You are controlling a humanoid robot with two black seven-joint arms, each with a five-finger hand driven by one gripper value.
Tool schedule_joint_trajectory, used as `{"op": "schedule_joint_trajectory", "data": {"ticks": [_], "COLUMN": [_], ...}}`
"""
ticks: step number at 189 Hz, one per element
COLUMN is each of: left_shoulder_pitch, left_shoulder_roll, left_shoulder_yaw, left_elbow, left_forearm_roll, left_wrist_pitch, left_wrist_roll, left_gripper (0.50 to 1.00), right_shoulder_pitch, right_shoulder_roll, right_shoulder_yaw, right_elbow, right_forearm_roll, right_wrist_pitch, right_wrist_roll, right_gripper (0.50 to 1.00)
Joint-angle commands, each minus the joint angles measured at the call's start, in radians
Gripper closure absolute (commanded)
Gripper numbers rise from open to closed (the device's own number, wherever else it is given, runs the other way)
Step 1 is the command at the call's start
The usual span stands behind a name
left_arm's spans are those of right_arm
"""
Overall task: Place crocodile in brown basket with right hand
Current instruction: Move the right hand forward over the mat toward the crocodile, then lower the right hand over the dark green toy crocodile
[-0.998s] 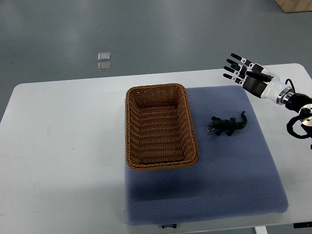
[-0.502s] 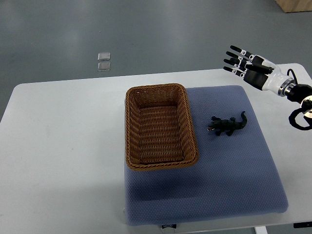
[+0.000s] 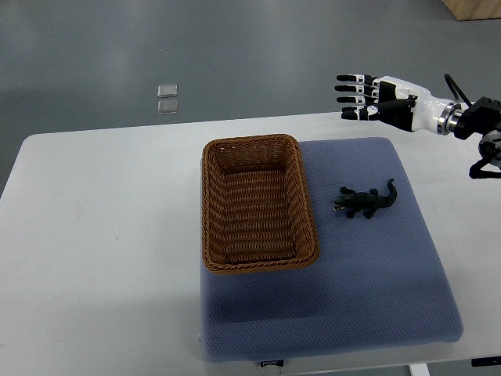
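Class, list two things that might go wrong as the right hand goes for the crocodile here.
1. The crocodile is small and lies flat on the blue mat, so the open right hand may fumble the grasp.
2. The brown basket has raised walls; a low carry might clip its rim.
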Motion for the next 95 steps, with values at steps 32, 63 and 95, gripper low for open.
{"op": "schedule_joint_trajectory", "data": {"ticks": [32, 63, 95], "left_shoulder_pitch": [0.000, 0.000, 0.000], "left_shoulder_roll": [0.000, 0.000, 0.000], "left_shoulder_yaw": [0.000, 0.000, 0.000], "left_elbow": [0.000, 0.000, 0.000], "left_forearm_roll": [0.000, 0.000, 0.000], "left_wrist_pitch": [0.001, -0.001, -0.001], "left_wrist_roll": [0.000, 0.000, 0.000], "left_gripper": [0.500, 0.500, 0.500], "right_shoulder_pitch": [0.043, 0.057, 0.074], "right_shoulder_roll": [-0.042, -0.066, -0.138], "right_shoulder_yaw": [-0.004, -0.007, -0.093], "right_elbow": [0.063, 0.132, 0.268], "right_forearm_roll": [-0.474, -0.724, -0.842], "right_wrist_pitch": [0.000, 0.000, 0.000], "right_wrist_roll": [0.174, 0.266, 0.315], "right_gripper": [0.568, 0.568, 0.568]}}
